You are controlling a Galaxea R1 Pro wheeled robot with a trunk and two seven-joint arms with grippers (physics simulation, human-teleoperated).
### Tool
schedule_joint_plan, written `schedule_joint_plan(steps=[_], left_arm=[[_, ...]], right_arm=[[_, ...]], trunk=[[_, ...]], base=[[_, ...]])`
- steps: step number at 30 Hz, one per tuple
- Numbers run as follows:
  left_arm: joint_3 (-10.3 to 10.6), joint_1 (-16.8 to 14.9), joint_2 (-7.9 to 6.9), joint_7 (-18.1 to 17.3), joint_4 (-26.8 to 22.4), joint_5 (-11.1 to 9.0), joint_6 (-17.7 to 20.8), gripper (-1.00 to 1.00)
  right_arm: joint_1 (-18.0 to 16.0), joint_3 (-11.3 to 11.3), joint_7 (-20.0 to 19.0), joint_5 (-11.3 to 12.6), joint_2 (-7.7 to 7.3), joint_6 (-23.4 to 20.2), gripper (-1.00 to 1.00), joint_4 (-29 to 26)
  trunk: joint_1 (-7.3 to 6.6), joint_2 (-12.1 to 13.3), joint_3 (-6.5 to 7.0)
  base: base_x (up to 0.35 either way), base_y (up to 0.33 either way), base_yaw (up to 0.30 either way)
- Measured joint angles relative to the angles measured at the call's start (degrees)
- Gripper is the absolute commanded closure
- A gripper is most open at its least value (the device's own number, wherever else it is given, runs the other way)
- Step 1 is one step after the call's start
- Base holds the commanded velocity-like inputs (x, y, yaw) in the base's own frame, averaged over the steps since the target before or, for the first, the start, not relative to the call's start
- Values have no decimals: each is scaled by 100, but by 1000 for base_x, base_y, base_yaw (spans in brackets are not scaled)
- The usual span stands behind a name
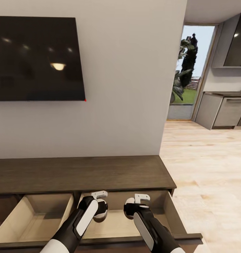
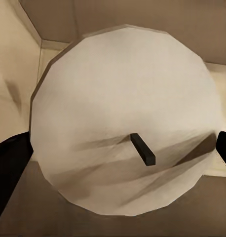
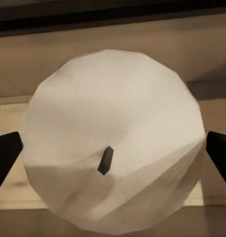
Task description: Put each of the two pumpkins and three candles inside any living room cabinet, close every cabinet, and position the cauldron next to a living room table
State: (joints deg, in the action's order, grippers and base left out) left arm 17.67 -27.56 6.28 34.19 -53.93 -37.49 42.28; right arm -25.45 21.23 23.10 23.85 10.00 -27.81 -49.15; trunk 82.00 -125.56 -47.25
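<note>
The dark-brown cabinet (image 1: pixel 81 174) stands under the wall with two drawers pulled out, showing beige insides. Both arms reach down into the right drawer (image 1: pixel 174 214). My left gripper (image 1: pixel 99 213) is shut on a pale candle (image 2: pixel 118 98) with a short dark wick, and its dark fingers (image 2: pixel 7 168) press the candle's sides above the drawer floor. My right gripper (image 1: pixel 131 211) is shut on another candle (image 3: pixel 113 113) the same way, fingers (image 3: pixel 219 153) flanking it. The pumpkins and the cauldron are out of view.
The left drawer (image 1: pixel 39 211) is open with nothing showing inside. A black TV (image 1: pixel 36 58) hangs on the wall above the cabinet. Light wood floor (image 1: pixel 208 168) runs to the right toward grey kitchen units (image 1: pixel 222 112) and a glass door (image 1: pixel 190 70).
</note>
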Motion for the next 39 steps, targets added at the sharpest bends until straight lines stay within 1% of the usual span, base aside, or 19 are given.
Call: schedule_joint_plan(steps=[7,12,15,18,29,32,34,36,39], left_arm=[[-2,0,7,-1,0,3,-1,100],[12,0,7,-1,-2,1,3,100],[64,1,7,3,0,9,-17,100],[130,0,8,34,0,24,-163,100],[155,1,27,95,3,15,-207,100],[253,1,63,96,3,-8,-210,100],[291,1,72,97,3,3,-203,100],[310,1,76,96,3,6,-201,100],[317,1,77,96,3,10,-201,100]], right_arm=[[-8,2,0,3,0,-61,100,7],[-16,-2,1,11,0,-73,100,17],[-16,-1,2,8,0,-74,100,49],[-17,0,2,4,0,-64,100,113],[-17,0,27,-5,0,-57,100,91],[-17,3,27,-9,0,-40,100,53],[-17,43,18,-4,0,-21,100,37],[-17,172,19,6,0,-9,100,24],[-17,245,32,5,0,-9,100,20]], trunk=[[2,0,0],[112,-199,-90],[178,-319,-144],[244,-439,-197],[485,-881,-395],[551,-1001,-449],[595,-1081,-485],[639,-1161,-521],[705,-1282,-574]], base=[[35,0,0],[2,0,0],[0,0,0],[0,0,0],[0,0,0],[0,0,0],[0,0,0],[0,0,0],[0,0,0]])
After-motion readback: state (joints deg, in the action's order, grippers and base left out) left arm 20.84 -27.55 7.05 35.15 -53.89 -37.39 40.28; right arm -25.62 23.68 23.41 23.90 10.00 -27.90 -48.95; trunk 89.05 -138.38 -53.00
